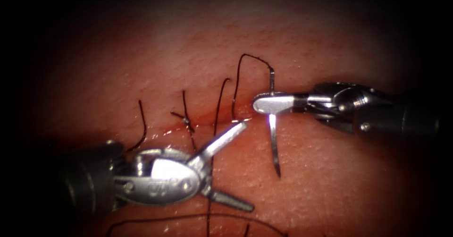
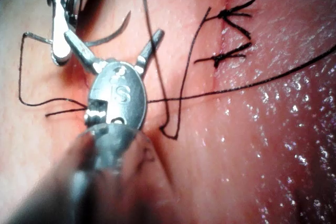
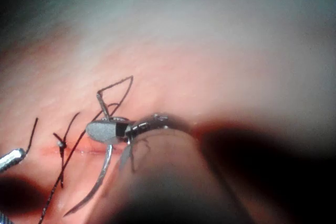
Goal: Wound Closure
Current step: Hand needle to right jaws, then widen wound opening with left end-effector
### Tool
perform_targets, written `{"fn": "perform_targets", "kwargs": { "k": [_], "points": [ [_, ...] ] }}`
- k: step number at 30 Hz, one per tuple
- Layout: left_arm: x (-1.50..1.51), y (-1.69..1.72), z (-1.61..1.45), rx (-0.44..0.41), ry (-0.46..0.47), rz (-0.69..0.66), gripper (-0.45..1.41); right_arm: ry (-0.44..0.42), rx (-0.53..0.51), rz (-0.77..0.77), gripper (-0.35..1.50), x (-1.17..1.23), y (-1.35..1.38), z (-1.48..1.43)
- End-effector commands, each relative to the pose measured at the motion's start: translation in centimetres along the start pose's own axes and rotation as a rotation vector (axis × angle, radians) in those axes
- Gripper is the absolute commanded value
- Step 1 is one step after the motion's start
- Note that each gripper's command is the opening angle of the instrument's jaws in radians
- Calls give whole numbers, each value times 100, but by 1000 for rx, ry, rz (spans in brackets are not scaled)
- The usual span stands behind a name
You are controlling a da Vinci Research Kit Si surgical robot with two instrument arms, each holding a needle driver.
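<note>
The curved needle (image 1: pixel 273 142) hangs free of the tissue (image 1: pixel 330 180) at the right end of the cut (image 1: pixel 207 120), tip pointing down. My right tool (image 1: pixel 266 104) is shut on it about a third of the way from its thread end. From that end the thread (image 1: pixel 239 71) arches up and drops into the cut's edge. My left tool (image 1: pixel 246 165) stands open just left of the needle, holding nothing, its upper jaw near the cut. In the left wrist view its jaws (image 2: pixel 113 38) spread below the needle (image 2: pixel 113 36). In the right wrist view the right tool (image 3: pixel 105 130) grips the needle (image 3: pixel 100 182).
A tied stitch with a knot (image 1: pixel 185 120) and short thread tails (image 1: pixel 142 119) sits on the cut further left. A long strand (image 1: pixel 216 123) crosses the cut and runs down past the left tool. Red fluid (image 1: pixel 165 132) lines the cut. Several tied stitches (image 2: pixel 231 19) appear in the left wrist view.
</note>
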Motion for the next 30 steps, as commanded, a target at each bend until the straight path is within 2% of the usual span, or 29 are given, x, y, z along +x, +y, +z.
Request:
{"fn": "perform_targets", "kwargs": {
  "k": [1, 2, 3, 5, 6, 8, 9, 12, 15, 16, 22, 25, 26, 30],
  "points": [
    [-6, -6, 3, 10, -11, -32, 32, 5, 21, -46, -35, 2, 7, 6],
    [-7, -9, 1, 19, -24, -47, 2, 4, 34, -75, -35, 3, 8, 5],
    [-9, -13, 0, 32, -44, -63, -45, -2, 57, -116, -35, 4, 8, 4],
    [-18, -24, -2, 44, -104, -124, -45, -12, 112, -244, -35, 4, 8, 2],
    [-18, -24, -2, 44, -104, -124, -45, -12, 112, -244, -35, 4, 8, 2],
    [-33, -35, -1, 58, -209, -176, -45, -4, 135, -347, -35, 7, 7, 1],
    [-33, -35, -1, 58, -209, -176, -45, -4, 135, -347, -35, 7, 7, 1],
    [-66, -47, 2, 59, -366, -258, -45, 29, 174, -418, -35, 14, 5, -3],
    [-92, -46, 7, 20, -468, -288, -45, 36, 199, -454, -35, 16, 1, -5],
    [-105, -42, 11, -4, -529, -300, -45, 39, 205, -471, -35, 14, -1, -4],
    [-134, -31, 17, -70, -648, -316, -45, 58, 217, -540, -35, 12, -4, -4],
    [-147, -35, 13, -73, -726, -307, -45, 64, 233, -581, -35, 12, -5, -4],
    [-155, -41, 7, -56, -778, -302, -45, 66, 247, -599, -35, 11, -6, -4],
    [-162, -47, 2, -43, -810, -299, -45, 68, 256, -610, -35, 10, -7, -4]
  ]
}}
